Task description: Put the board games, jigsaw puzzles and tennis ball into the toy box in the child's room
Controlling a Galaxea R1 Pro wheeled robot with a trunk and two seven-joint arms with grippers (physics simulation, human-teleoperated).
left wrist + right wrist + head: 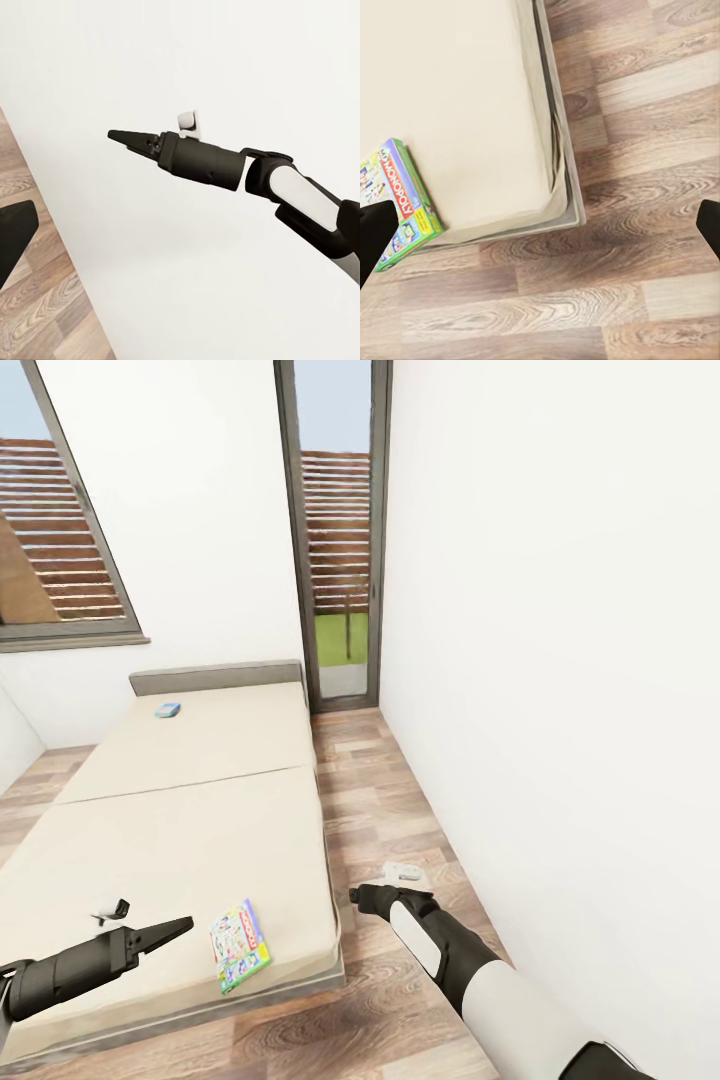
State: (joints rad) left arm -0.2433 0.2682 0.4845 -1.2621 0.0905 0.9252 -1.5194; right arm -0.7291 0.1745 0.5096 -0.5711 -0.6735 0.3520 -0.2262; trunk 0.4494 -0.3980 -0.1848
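Observation:
A white-and-green board game [240,946] [397,201] lies flat near the foot corner of the bed [200,810]. A smaller blue board game [167,710] rests near the grey headboard. My left gripper [186,925] [180,232] hovers open over the mattress, just left of the white-and-green box. My right gripper [358,895] [540,232] [112,135] hangs open above the wood floor beside the bed's corner, holding nothing. The table, toy box, jigsaw puzzles and tennis ball are out of view.
A strip of wood floor [380,810] runs between the bed and the white wall [560,660] on the right. A tall glass door [335,560] stands at its far end. A window [50,540] is at the left.

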